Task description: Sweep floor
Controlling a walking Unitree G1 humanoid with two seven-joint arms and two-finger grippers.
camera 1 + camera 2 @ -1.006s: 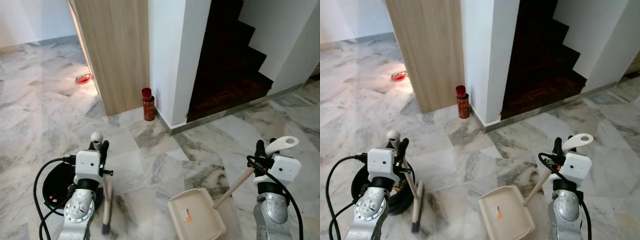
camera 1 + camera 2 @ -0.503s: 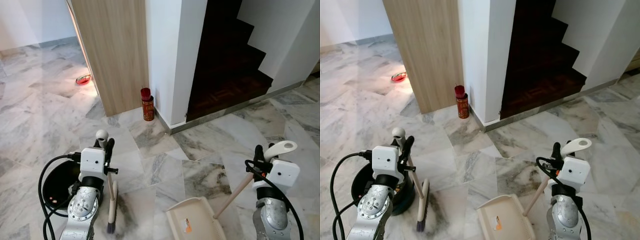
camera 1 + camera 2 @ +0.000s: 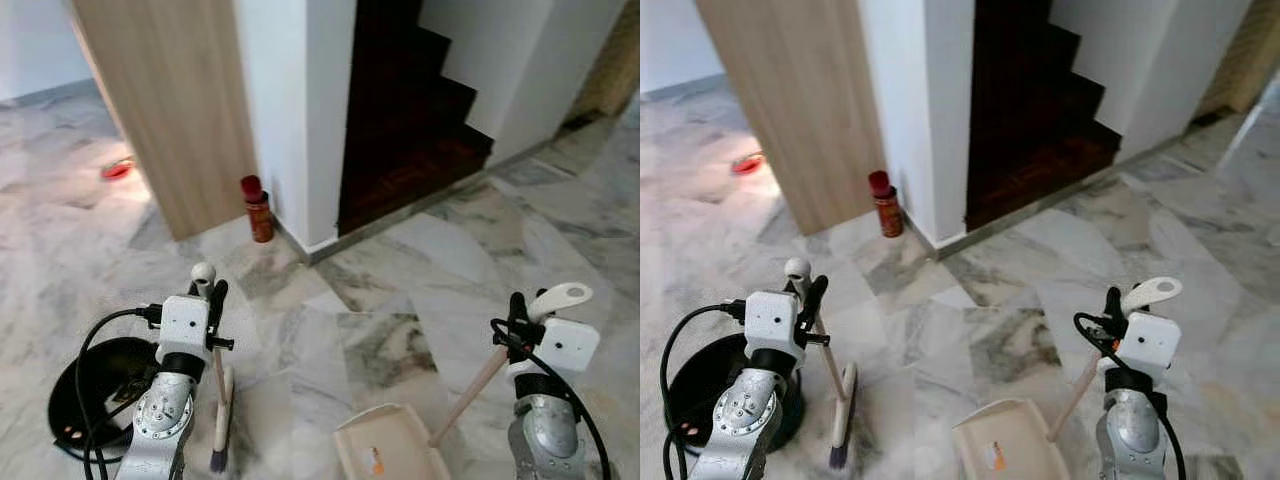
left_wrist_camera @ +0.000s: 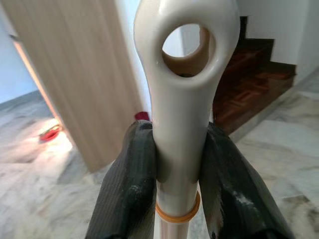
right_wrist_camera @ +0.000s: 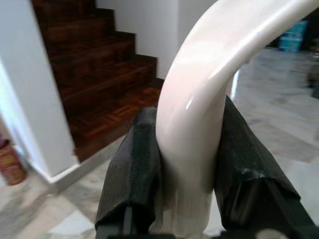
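Broom [image 3: 218, 410] clamped in left gripper [image 3: 211, 297], dustpan [image 3: 390, 448] in right gripper [image 3: 521, 312].

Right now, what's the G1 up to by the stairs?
It stands on the marble floor before the dark wooden stairs, a tool in each arm. The left gripper is clamped on the broom handle, with the brush head down at the floor beside a black bin. The right gripper holds the dustpan handle, and the dustpan sits low in front. A red can stands by the wall corner.
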